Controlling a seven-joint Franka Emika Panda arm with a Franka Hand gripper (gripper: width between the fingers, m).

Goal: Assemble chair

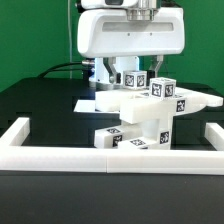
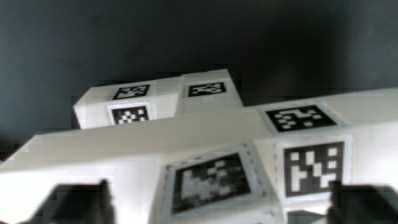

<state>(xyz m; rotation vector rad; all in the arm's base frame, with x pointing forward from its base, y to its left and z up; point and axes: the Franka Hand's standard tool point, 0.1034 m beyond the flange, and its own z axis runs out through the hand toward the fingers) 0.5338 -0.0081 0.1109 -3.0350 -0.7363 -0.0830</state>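
Observation:
The chair (image 1: 150, 115) stands partly built in the middle of the black table: chunky white pieces with black-and-white tags, a wide slab across the top and stacked blocks below. My gripper (image 1: 135, 78) hangs straight above it, its fingers on either side of a tagged block (image 1: 136, 81) on the slab. In the wrist view my gripper (image 2: 217, 205) is open. Its dark fingertips (image 2: 80, 205) stand on each side of a tagged white piece (image 2: 222, 180), with a gap on both sides. A second tagged block (image 2: 160, 100) lies beyond it.
A long low white barrier wall (image 1: 60, 157) runs along the front of the table, with short side walls at both ends (image 1: 15, 132). A flat white patch (image 1: 88, 103) lies on the table behind the chair, mostly hidden. Dark cables (image 1: 60, 68) run at the back on the exterior view's left.

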